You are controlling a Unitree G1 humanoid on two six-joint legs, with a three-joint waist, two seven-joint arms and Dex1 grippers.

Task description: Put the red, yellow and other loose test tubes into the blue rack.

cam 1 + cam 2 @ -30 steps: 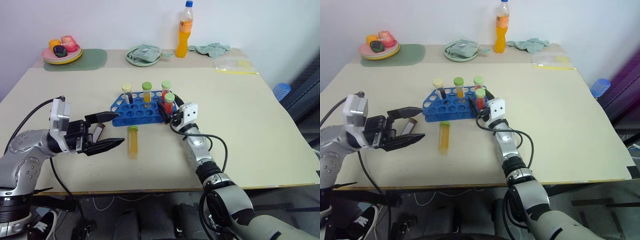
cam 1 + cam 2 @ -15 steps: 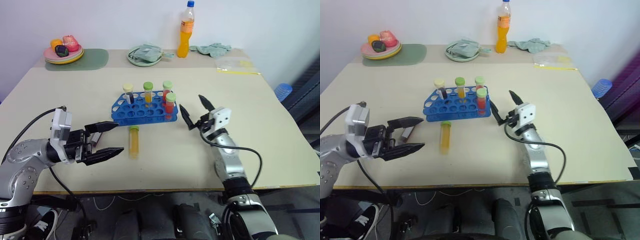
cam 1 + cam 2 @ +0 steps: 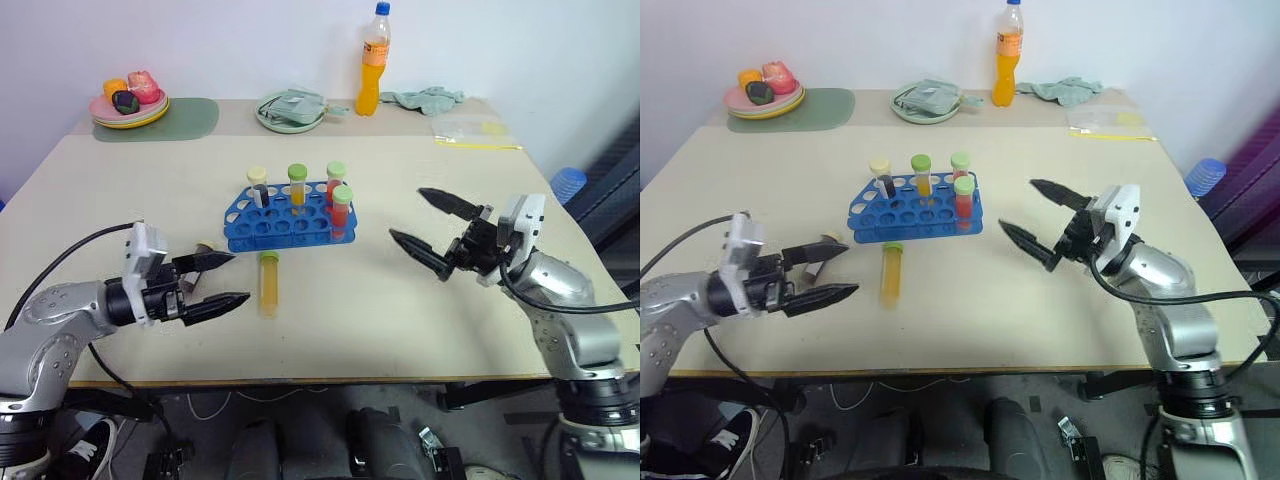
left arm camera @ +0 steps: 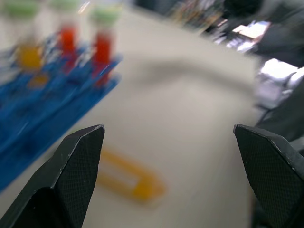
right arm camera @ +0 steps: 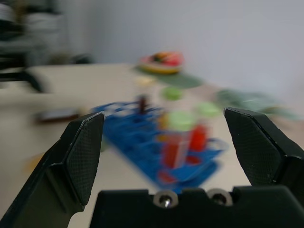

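Fig.: beige surface (image 3: 400,190) w/ blue rack (image 3: 288,216) near centre, holding 4 upright capped tubes: 1 pale-yellow-capped tube w/ dark contents (image 3: 257,185), 1 green-capped tube w/ yellow contents (image 3: 297,184), 2 green-capped tubes w/ red contents (image 3: 336,178), (image 3: 341,206). Loose tubes, 2: yellow tube (image 3: 267,283) lying flat just in front of rack, cap toward rack; dark tube (image 3: 823,246) lying on surface left of it, partly hidden behind left end effector's fingers. Left end effector (image 3: 222,279) low over surface at front left, fingers spread wide, holding nothing, tips toward yellow tube but apart from it. Right end effector (image 3: 431,227) raised at right of rack, fingers spread wide, empty, pointing toward rack, well apart from it. Nothing stands btwn either end effector and the loose tubes. Far edge of surface: 1 orange drink bottle (image 3: 369,62) w/ blue cap; 1 green plate w/ folded cloth (image 3: 288,108); 1 crumpled green cloth (image 3: 426,98); 1 stack of plates w/ toy food (image 3: 128,100) on green mat (image 3: 170,120); 1 clear bag w/ yellow strip (image 3: 468,131) at far right. Blue ridged object (image 3: 566,183) beyond surface's right edge.
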